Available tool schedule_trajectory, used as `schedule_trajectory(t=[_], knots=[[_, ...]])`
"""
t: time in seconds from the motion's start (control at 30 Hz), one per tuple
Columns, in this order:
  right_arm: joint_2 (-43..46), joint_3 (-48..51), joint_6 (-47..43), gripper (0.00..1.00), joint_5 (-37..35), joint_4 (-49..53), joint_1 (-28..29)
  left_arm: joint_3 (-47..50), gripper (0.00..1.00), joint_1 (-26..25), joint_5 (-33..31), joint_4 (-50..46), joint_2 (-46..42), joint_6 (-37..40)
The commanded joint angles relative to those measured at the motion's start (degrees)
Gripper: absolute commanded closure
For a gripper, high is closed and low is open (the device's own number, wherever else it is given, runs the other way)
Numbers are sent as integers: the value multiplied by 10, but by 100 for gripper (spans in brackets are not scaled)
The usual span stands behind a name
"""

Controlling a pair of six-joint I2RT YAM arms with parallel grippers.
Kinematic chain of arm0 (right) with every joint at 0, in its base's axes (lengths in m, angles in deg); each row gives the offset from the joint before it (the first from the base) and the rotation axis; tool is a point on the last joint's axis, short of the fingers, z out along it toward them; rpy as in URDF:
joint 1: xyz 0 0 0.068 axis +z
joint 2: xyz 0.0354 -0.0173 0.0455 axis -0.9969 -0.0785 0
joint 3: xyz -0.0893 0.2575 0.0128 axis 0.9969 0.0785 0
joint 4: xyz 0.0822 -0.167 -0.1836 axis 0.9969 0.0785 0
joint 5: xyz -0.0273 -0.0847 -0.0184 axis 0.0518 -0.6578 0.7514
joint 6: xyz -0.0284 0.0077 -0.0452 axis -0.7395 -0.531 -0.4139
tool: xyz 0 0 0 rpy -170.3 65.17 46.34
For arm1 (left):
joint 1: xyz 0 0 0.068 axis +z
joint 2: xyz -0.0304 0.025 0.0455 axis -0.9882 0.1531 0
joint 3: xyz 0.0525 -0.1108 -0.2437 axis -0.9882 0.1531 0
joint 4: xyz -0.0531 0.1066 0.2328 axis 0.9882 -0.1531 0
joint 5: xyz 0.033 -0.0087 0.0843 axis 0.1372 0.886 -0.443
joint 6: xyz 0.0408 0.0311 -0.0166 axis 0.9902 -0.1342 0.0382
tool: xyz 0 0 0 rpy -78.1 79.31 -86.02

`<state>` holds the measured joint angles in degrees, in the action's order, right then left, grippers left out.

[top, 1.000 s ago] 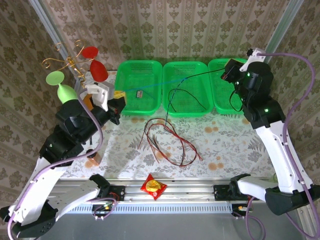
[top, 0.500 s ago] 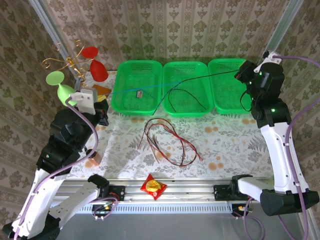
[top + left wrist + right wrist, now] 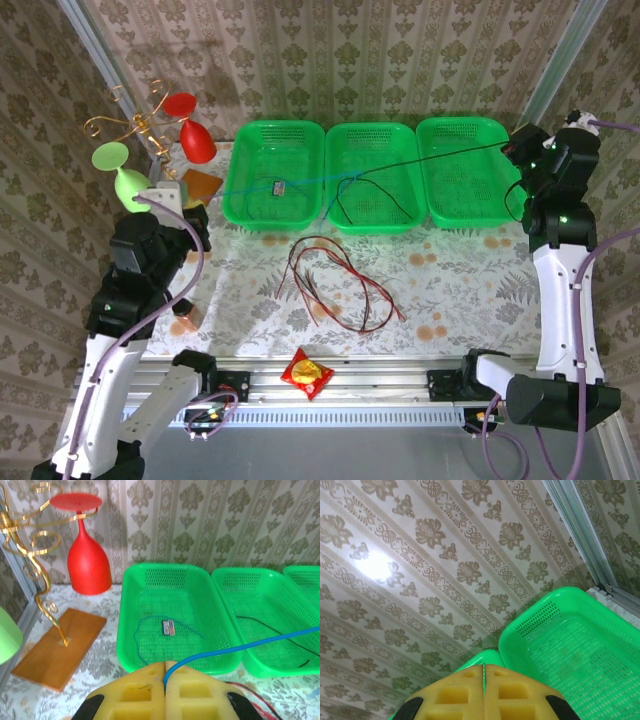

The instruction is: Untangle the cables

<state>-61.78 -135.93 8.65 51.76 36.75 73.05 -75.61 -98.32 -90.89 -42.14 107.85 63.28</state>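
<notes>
**Both grippers clamped; two cables drawn taut over the baskets**

Left gripper (image 3: 165,674): the yellow pads (image 3: 132,695) are pressed fully together and pinch the blue cable (image 3: 240,645) at their seam. From the pinch the cable leaves toward 2 o'clock and passes above the left basket (image 3: 125,630). A thin blue loop and a small connector (image 3: 168,627) lie on that basket's floor.

Right gripper (image 3: 515,148): the pads (image 3: 450,695) are closed tight, with no gap at the seam. The wrist view does not resolve a wire between them. In the top view the black cable (image 3: 430,155) runs taut from the fingertips toward 9 o'clock. It meets the blue cable over the left rim of the middle basket (image 3: 372,228), then drops into a loop inside that basket.

The red cables (image 3: 345,290) lie in loose loops on the table (image 3: 460,280), at 6 o'clock of the middle basket and well apart from both grippers.
</notes>
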Motion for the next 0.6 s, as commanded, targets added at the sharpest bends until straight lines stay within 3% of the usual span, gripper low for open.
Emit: schedule_trajectory(t=[0.0,0.33,0.57], knots=[[4,5,28,100,22,-28,-20,19,100,25,40,-27,-14,-21],[9,14,62,100,62,-38,-89,35,100,88,78,-61,-22,-21],[8,11,75,100,68,-43,-107,49,100,128,103,-80,-32,-22]])
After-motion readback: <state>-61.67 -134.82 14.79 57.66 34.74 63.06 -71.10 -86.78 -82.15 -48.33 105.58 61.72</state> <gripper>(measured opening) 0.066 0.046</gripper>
